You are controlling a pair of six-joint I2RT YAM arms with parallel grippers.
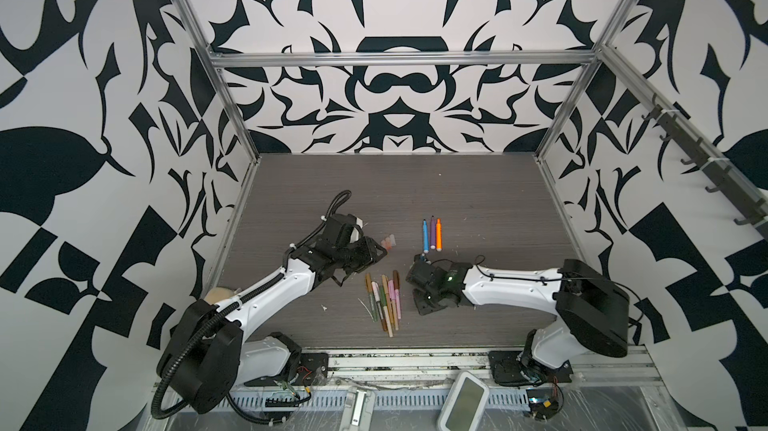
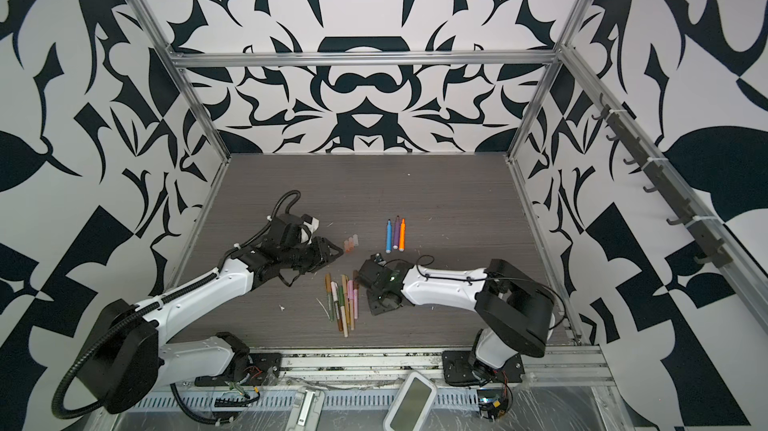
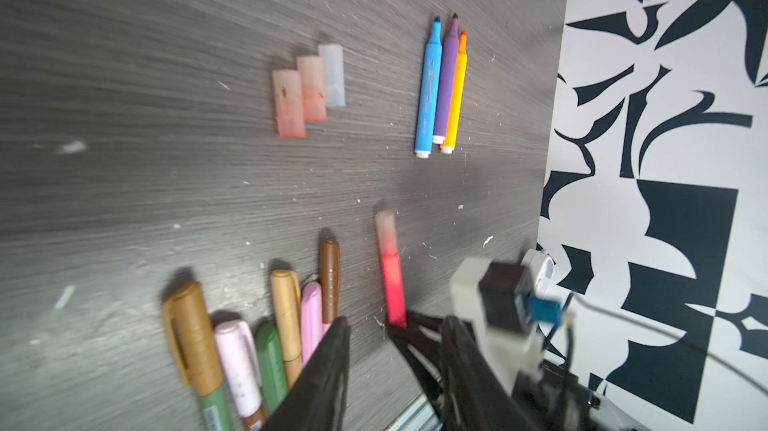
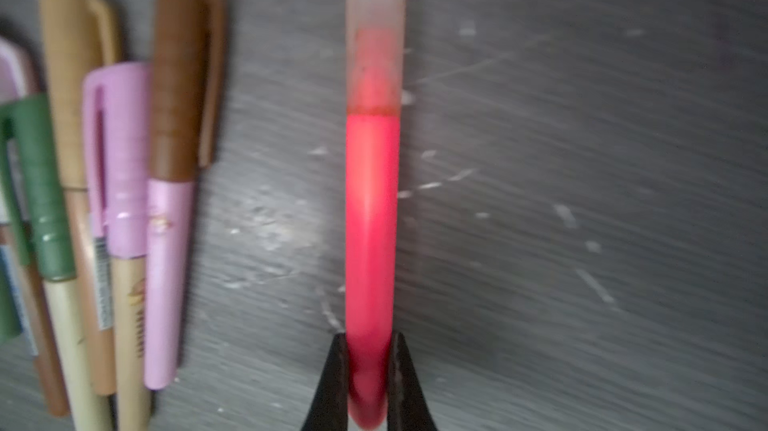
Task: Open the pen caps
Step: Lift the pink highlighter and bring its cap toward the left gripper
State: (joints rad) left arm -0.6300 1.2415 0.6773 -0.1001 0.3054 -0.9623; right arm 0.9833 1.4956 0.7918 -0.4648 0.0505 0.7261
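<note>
Progress: three done, one in hand, the bundle untouched.

- Done: three loose caps (image 3: pixel 309 90), translucent pinkish to clear, lie side by side on the table (image 3: pixel 124 75). Well apart from them lie three uncapped markers (image 3: pixel 442 88), blue, purple and orange, tips bare and barrels touching.
- In hand: the right end effector (image 4: pixel 370 341) is clamped on the tail of a red marker (image 4: pixel 371 221). Its translucent cap (image 4: pixel 375 34) is fully seated on the far end.
- The left end effector (image 1: pixel 374 252) hovers near the loose caps, jaws apart and holding nothing.
- Left: the capped pens (image 3: pixel 257 325), with tan, pale pink, green, pink and brown caps all on, lie bunched just beside the red marker.

Judgement: under half complete. The next pull needs the left end effector on the red marker's cap.
</note>
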